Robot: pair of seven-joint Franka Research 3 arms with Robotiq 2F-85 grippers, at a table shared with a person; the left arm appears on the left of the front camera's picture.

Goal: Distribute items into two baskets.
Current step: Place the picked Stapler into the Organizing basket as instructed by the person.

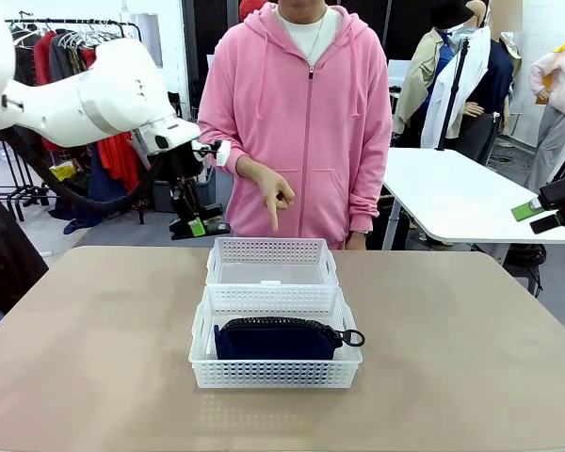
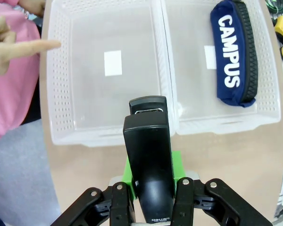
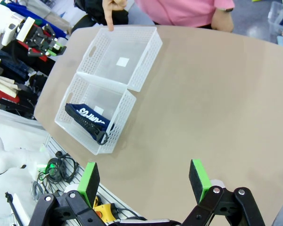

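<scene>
Pouch (image 1: pixel 277 338) placed in near basket (image 1: pixel 275 374); stapler (image 2: pixel 148 174) clamped in L gripper (image 2: pixel 151 207) beside empty far basket (image 1: pixel 273 250) (R gripper (image 3: pixel 144 181) wide open, empty), drop pending.

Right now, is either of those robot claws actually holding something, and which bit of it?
Yes. The left gripper is shut on the black stapler, pinching its middle so the front points toward the baskets. The right gripper is open and holds nothing.

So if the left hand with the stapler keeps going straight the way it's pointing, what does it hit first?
Probably the near wall or floor of the empty basket. The left hand, shut on the stapler, points down at that wall's middle; it hangs well above the table. The person's finger is off to the side.
</scene>
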